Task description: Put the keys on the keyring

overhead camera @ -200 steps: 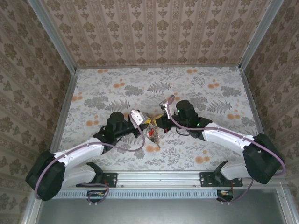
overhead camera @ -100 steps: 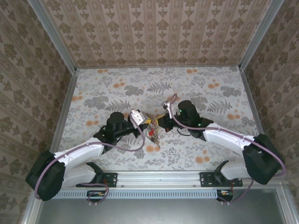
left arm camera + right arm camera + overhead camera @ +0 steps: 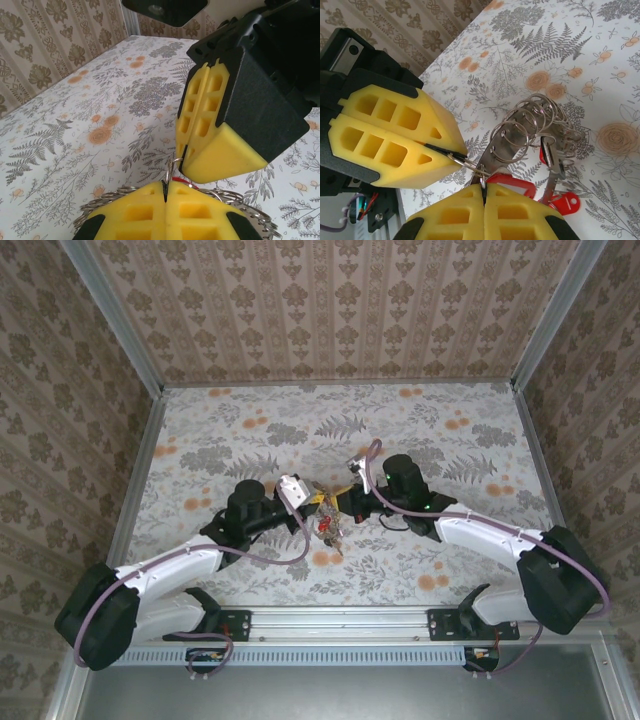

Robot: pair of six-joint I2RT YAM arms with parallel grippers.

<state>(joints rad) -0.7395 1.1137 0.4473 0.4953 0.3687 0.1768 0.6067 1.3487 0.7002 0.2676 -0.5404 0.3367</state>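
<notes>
Top view: at mid-frame, left gripper (image 3: 316, 500) and right gripper (image 3: 342, 503) tip to tip over the floral table (image 3: 230, 430), yellow pads almost touching. Just below that meeting point, the keys (image 3: 328, 526) in a small bunch with red heads, hanging or lying, cannot tell which

Left wrist view: left gripper (image 3: 165, 192) at the bottom edge, pads pressed together, a thin wire loop poking up from the seam. Right gripper (image 3: 183, 161) reaching in from the upper right, pads together too, tip right at that loop. Coils of the keyring (image 3: 112, 200) fanned along the bottom edge

Right wrist view: right gripper (image 3: 482, 192) at the bottom, clamped on wire of the keyring (image 3: 551, 172). Left gripper (image 3: 449, 150) at left, clamped on a thin wire loop. Red-headed keys (image 3: 512, 181) just behind the right pads, rings bunched at centre
</notes>
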